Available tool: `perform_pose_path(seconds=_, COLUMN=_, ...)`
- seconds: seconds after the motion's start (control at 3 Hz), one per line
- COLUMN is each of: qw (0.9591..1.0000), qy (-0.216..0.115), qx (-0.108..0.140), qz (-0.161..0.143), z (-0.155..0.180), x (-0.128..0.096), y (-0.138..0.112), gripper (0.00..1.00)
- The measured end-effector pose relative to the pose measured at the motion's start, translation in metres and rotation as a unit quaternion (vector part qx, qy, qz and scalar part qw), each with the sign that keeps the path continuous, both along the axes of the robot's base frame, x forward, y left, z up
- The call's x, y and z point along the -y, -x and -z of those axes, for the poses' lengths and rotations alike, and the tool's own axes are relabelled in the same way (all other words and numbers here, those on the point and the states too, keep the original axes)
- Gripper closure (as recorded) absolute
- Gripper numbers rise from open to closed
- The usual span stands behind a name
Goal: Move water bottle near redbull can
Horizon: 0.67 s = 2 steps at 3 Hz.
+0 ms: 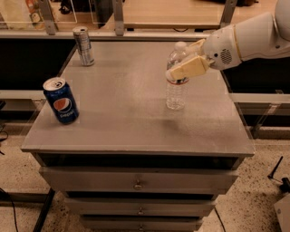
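Observation:
The water bottle (176, 95) stands upright on the grey cabinet top (127, 113), right of the middle. It is clear, with a white cap and a red-and-white label band. My gripper (181, 60) reaches in from the right at the bottle's upper part. It is open, with one cream finger (188, 68) in front of the label band and the other behind the neck. The redbull can (84, 45), slim and silver, stands at the far left corner, well apart from the bottle.
A blue Pepsi can (61, 100) stands near the front left edge of the top. The cabinet has drawers (136, 183) below. A rail and a wooden table (172, 13) lie behind.

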State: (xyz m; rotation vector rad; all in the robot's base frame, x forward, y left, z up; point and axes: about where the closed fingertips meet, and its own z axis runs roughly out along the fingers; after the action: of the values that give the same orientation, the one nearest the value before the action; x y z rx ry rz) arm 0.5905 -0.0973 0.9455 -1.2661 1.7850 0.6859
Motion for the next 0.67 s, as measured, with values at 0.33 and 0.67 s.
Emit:
perform_pose_path(seconds=0.33, qw=0.9999, qy=0.01, qx=-0.002, qz=-0.003, z=0.007, x=-0.0031, y=0.0027, gripper=0.64)
perform_pose_path(seconds=0.67, qw=0.9999, qy=0.01, qx=-0.003, qz=-0.005, z=0.0073, x=-0.0054, y=0.0029, gripper=0.87)
